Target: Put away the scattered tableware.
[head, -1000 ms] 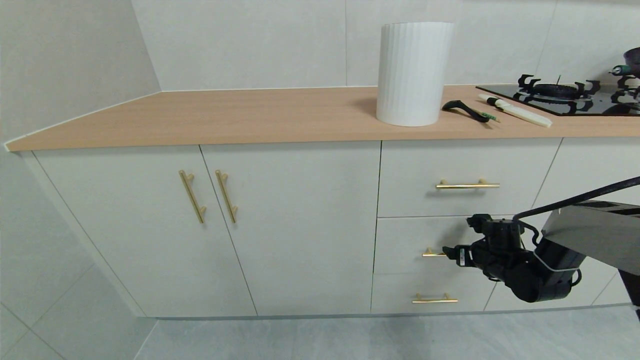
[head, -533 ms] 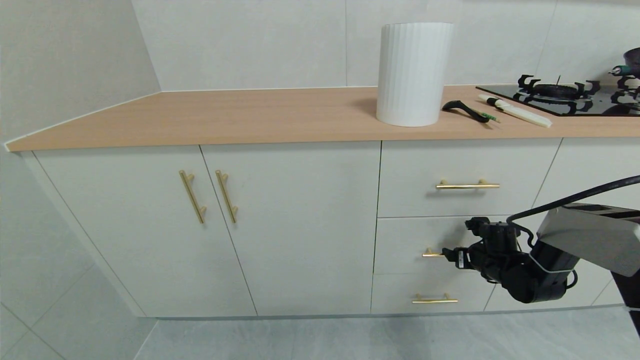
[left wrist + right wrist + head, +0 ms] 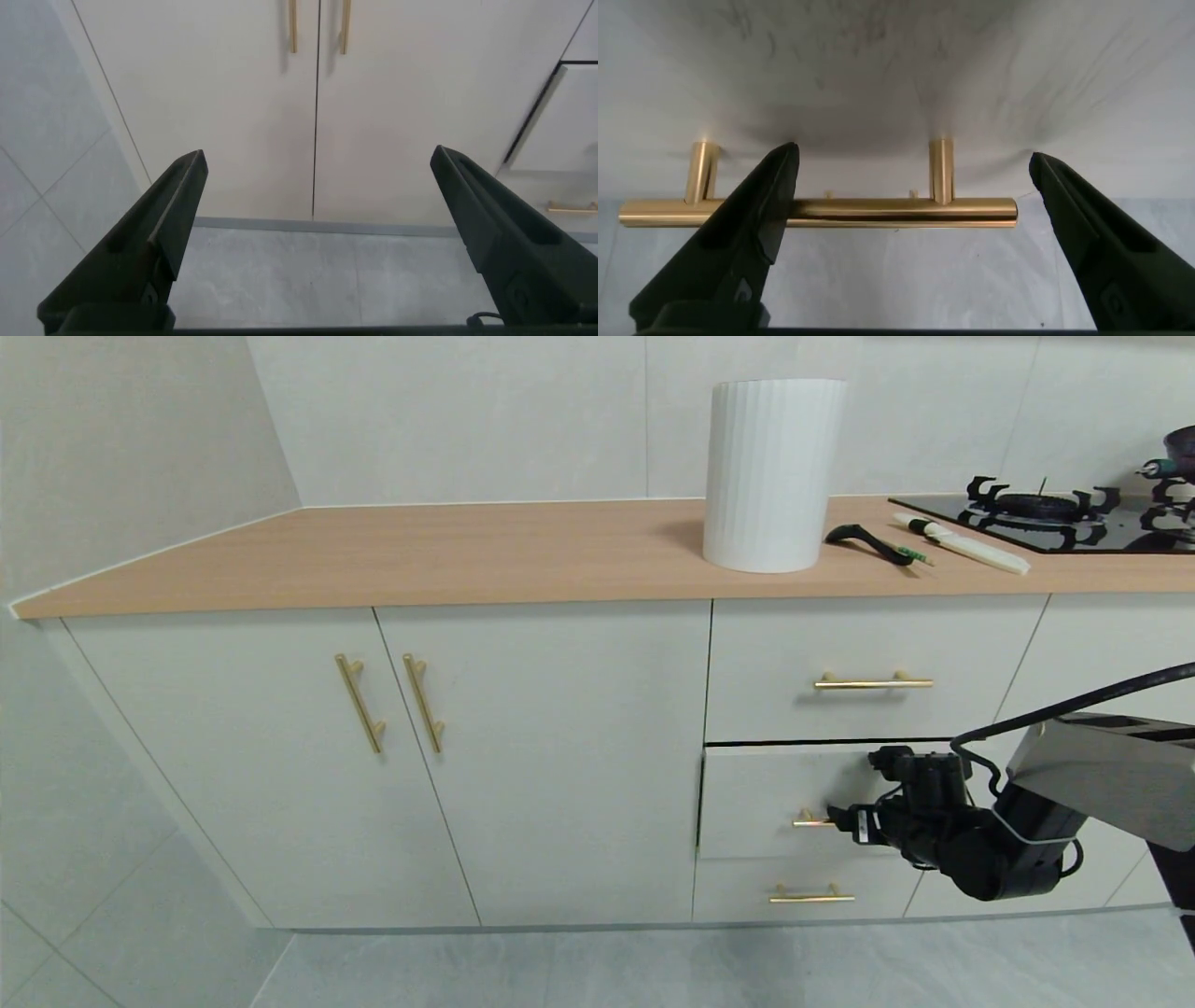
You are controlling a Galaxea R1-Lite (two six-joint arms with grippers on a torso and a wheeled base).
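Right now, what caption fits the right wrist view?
Open right gripper facing a brass handle on a white drawer front.

A pale, evenly lit kitchen corner with a wood-topped run of base cabinets.
Large light-grey tiles cover the back wall (image 3: 467, 420) and the side wall (image 3: 112, 448), which meet above a light wooden countertop (image 3: 420, 555). Below it are two off-white cabinet doors (image 3: 541, 756) with slim gold bar handles (image 3: 359, 702) side by side. Next to them is a stack of three drawers, where the middle drawer (image 3: 756, 798) shows a dark gap along its top and side edges. A black gas hob (image 3: 1046, 518) is set into the countertop's far end, and grey tiles cover the floor (image 3: 560, 971).
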